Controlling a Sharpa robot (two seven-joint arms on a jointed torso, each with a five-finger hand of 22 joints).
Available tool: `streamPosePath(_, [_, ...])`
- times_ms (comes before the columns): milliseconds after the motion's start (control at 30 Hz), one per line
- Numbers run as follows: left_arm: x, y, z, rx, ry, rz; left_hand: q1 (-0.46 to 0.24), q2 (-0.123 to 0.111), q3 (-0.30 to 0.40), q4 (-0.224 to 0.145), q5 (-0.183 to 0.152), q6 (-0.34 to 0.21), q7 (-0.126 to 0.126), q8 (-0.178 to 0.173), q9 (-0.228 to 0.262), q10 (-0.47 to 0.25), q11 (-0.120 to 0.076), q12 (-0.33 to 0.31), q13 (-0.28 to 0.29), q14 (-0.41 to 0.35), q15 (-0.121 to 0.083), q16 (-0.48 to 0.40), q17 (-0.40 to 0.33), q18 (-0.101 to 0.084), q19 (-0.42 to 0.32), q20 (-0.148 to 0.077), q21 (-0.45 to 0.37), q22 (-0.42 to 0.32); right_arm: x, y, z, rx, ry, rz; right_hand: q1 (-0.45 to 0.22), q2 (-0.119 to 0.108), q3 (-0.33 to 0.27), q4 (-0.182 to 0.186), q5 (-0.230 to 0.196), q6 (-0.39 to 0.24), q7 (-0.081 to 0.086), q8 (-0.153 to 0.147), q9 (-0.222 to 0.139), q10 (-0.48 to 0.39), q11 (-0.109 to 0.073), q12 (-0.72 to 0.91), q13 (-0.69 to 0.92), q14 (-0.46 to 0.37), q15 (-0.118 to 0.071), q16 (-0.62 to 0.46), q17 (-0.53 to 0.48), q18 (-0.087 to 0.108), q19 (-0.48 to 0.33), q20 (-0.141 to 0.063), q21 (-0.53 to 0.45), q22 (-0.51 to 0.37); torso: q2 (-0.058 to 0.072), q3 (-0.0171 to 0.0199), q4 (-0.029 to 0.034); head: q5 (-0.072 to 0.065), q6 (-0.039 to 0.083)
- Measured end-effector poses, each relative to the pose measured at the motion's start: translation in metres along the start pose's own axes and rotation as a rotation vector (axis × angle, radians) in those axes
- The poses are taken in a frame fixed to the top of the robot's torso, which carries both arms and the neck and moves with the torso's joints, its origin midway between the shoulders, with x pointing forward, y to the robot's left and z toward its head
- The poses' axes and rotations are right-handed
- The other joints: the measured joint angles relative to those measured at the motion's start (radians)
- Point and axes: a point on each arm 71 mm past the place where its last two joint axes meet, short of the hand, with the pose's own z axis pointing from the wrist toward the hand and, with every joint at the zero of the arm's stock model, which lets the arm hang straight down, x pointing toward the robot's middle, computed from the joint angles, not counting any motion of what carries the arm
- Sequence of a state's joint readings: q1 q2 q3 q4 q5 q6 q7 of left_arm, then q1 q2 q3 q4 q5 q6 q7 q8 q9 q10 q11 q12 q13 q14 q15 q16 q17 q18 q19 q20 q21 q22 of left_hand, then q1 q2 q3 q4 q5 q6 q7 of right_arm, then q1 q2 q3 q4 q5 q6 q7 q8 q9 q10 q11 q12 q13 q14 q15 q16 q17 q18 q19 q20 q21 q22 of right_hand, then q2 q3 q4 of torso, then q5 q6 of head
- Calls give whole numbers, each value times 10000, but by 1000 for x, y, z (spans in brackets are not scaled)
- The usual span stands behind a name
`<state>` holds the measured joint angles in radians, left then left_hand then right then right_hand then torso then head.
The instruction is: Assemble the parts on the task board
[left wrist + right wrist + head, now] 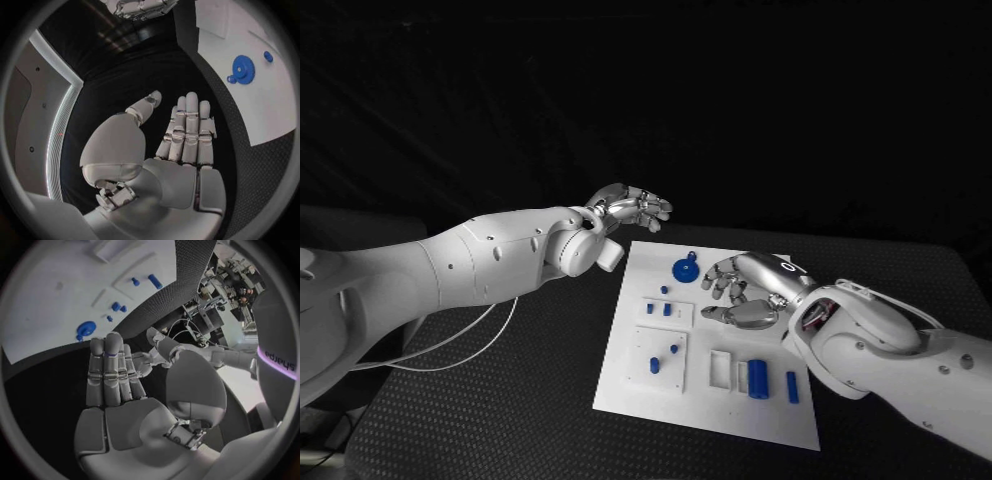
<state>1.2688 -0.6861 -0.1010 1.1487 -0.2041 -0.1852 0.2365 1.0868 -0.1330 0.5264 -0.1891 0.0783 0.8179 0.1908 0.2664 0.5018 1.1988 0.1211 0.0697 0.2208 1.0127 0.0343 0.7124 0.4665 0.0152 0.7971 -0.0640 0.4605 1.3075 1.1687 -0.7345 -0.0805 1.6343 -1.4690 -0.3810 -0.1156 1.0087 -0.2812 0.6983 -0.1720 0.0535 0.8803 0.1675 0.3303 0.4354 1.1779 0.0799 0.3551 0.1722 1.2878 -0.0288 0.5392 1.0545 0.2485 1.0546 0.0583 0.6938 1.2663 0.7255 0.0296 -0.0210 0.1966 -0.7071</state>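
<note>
A black table (516, 400) carries the white task board (711, 400), with white cable (459, 345) beside it.

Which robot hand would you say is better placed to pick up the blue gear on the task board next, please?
Probably the right robot hand: it hovers over the task board, open, right beside the blue gear. The left robot hand hangs off the board's far corner, over the black table, also empty.

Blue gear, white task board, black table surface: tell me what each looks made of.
Round blue toothed gear: likely moulded or printed plastic, going by its even matte colour. Flat white task board: looks like matte plastic, smooth with recessed pockets; material uncertain. Black table surface: a dotted weave-like texture suggests a fabric or rubber mat.
</note>
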Motion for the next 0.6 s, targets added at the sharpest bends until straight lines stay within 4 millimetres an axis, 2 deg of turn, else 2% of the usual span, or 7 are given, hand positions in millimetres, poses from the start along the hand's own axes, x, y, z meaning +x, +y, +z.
streamPosePath(33, [0, 1, 0, -9, -14, 3, -22, -22, 0, 0, 0, 0, 0, 0, 0, 0, 0, 0, 0, 0, 0, 0, 0, 0, 0, 0, 0, 0, -4, -7, -2, 311, 106, 247, -17, 45, -84, 32, 0, 7, -7, 37, 20, 19, -56, 446, 296, 17, -63, 123, 174, 0, 42, -42, 137, 92, -9, 4, -12, -43, 36])
streamPosePath(100, [-1, 1, 0, -27, -25, 2, -33, -33, 0, 0, 0, 0, 0, 0, 0, 0, 0, 0, 1, 0, 0, 0, 9, 0, 0, 0, 0, -1, -10, -18, -6, 806, 311, 663, 6, 85, -310, 50, 0, 110, -112, 127, 105, -45, -332, 1896, 1335, 149, -227, 608, 779, 0, 222, -221, 561, 323, -30, 12, -40, -121, 103])
streamPosePath(133, [-1, 2, 0, -41, -30, 0, -33, -33, 1, -1, 0, 0, 0, 0, 0, 0, 0, 0, 0, 0, 0, 0, 9, 0, 0, 0, 0, 0, -14, -25, -9, 1141, 465, 930, 38, 117, -439, 35, -33, 139, -182, 124, 163, -385, -471, 3230, 2348, 201, -343, 1180, 1321, 0, 394, -355, 1107, 401, -39, 19, -54, -151, 128])
streamPosePath(267, [0, 8, -1, -136, -44, -21, -33, -33, 2, -2, 0, 0, 0, 0, 1, 0, 0, 0, 0, 0, 0, 0, 9, 0, 0, 0, 0, -1, -19, -43, -19, 2080, 981, 1712, -52, 372, -456, 150, -33, 162, -344, 175, 307, -1511, -531, 6020, 4399, 219, -508, 2458, 2245, -8, 463, -615, 2413, 425, -94, 37, -113, -323, 198])
streamPosePath(400, [0, 12, -2, -210, -47, -36, -33, -33, -23, 23, 0, 0, 0, 0, 1, 1, -1, 0, 1, 0, 0, 0, 8, 0, 0, 0, 0, -1, -18, -58, -33, 2950, 1600, 2261, -489, 412, -412, 491, -33, 330, -513, 241, 439, -1429, -679, 7843, 5639, 747, -670, 3661, 2534, -175, 680, -868, 3213, 437, -154, 57, -187, -478, 232])
streamPosePath(533, [1, 17, -2, -283, -30, -64, -33, -33, -24, 23, 0, 0, 0, 0, 1, 1, -1, 0, 1, 0, 0, 0, 19, 0, 0, 0, 0, -1, -12, -67, -44, 3738, 2338, 2493, -754, 535, -182, 810, -33, 508, -675, 329, 593, -1275, -843, 8568, 6335, 998, -848, 4430, 2539, -192, 940, -1128, 3521, 437, -214, 81, -254, -649, 230])
streamPosePath(600, [2, 18, -3, -314, -24, -75, -33, -33, -24, 23, 0, 0, 0, 0, 1, 1, -1, 0, 1, 0, 0, 0, 19, 0, 0, 0, 0, 5, -7, -71, -51, 4199, 2838, 2531, -1007, 578, -107, 999, -33, 516, -680, 355, 655, -1222, -896, 8726, 6490, 1008, -855, 4639, 2539, -317, 1038, -1225, 3594, 435, -235, 88, -274, -738, 227])
